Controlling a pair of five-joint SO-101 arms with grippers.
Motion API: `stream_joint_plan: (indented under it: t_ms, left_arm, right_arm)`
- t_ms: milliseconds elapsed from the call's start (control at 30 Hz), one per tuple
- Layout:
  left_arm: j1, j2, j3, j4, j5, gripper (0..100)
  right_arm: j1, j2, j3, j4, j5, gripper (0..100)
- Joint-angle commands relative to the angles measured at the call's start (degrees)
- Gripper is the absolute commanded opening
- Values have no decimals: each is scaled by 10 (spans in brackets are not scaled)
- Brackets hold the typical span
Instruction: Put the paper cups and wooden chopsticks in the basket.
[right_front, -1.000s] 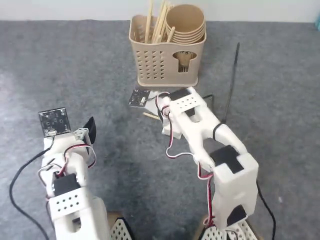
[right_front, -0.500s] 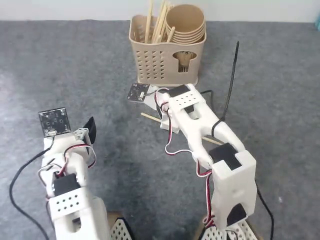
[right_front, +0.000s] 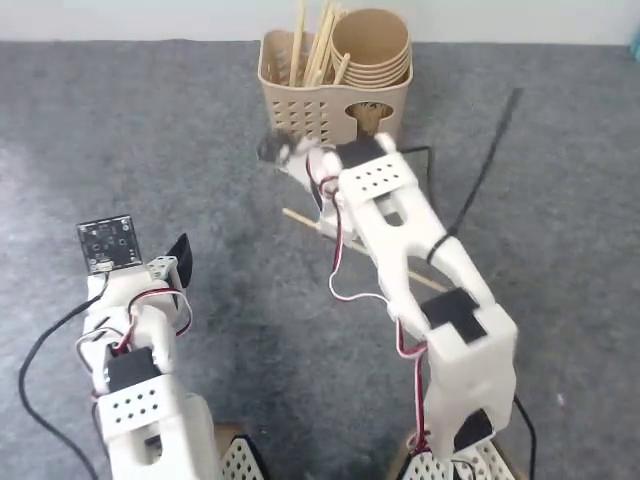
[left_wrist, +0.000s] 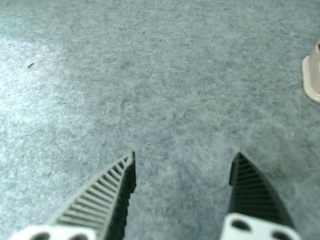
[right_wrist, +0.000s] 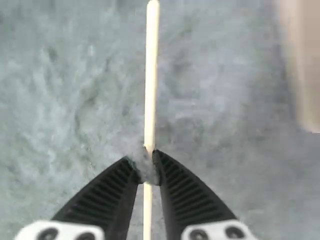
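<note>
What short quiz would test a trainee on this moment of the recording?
1. True or false: the right gripper is shut on a wooden chopstick.
2. Pick one. The paper cups are: A. crushed flat; B. stacked in the basket; C. tipped over beside it.
3. Fill the gap: the left gripper sits over bare carpet with its jaws ____.

Key: 1 true; 2 B; 3 open.

The right arm (right_front: 400, 230) hides the chopstick's (right_front: 300, 219) middle; the basket (left_wrist: 312, 75) is partly hidden too.
</note>
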Motion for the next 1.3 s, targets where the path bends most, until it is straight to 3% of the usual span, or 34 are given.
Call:
stream_joint_plan:
  t_ms: [0,233,467,700,1000,1267]
  left_arm:
    - [-1,-6,-6,-15,-4,290]
    - [-2,-6,-6,-15,-4,290]
    - [-2,-6,-6,-15,-4,290]
    - [-2,-6,-6,-13,-4,290]
    - [-2,-6,-6,-15,-4,290]
    - [-2,-5,-6,-15,-4,290]
  right_arm:
    - [3,-104,-58,3,-42,9]
    - [7,-207,-89,-58,-74,8]
    - [-6,-154,6,-13,-77,13]
    - [-7,-36,89,-116,-74,189]
    - [-17,85,87,-216,-76,101]
    - [-22,45,88,-211,-76,148]
